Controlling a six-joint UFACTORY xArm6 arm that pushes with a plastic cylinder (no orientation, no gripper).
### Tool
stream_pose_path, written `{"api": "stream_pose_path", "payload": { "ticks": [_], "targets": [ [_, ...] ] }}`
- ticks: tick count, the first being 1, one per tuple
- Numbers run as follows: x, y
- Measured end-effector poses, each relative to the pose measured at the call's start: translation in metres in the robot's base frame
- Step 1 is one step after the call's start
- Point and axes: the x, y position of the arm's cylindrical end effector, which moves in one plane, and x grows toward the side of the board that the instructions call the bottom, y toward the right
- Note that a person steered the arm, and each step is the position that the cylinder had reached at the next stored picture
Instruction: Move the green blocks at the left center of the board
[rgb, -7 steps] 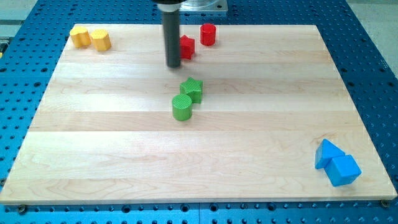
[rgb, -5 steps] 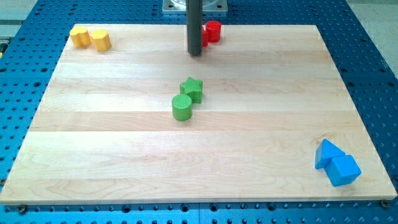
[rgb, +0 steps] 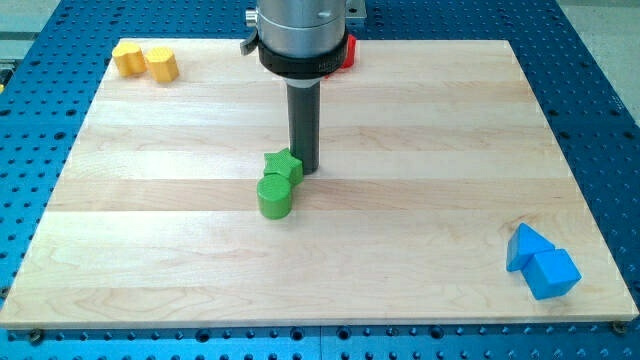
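Observation:
A green star block (rgb: 282, 164) and a green cylinder (rgb: 274, 196) sit together near the board's middle, the cylinder just below and left of the star. My tip (rgb: 305, 167) touches the right side of the green star block. The rod rises to the arm's grey housing (rgb: 302, 35) at the view's top.
Two yellow blocks (rgb: 145, 60) lie at the top left corner. A red block (rgb: 349, 50) shows partly behind the arm at the top. A blue triangle (rgb: 523, 244) and blue cube (rgb: 552, 273) sit at the bottom right. The wooden board (rgb: 450, 150) lies on a blue perforated table.
My tip moved level from near the red blocks to the star's right side. Both green blocks slid left and down the view.

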Motion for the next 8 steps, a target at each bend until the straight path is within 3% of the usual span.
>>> {"api": "stream_pose_path", "payload": {
  "ticks": [2, 3, 4, 5, 6, 7, 8],
  "targets": [
    [0.000, -0.076],
    [0.000, 0.015],
    [0.033, 0.053],
    [0.105, -0.009],
    [0.095, -0.053],
    [0.049, -0.029],
    [0.030, -0.009]
  ]
}}
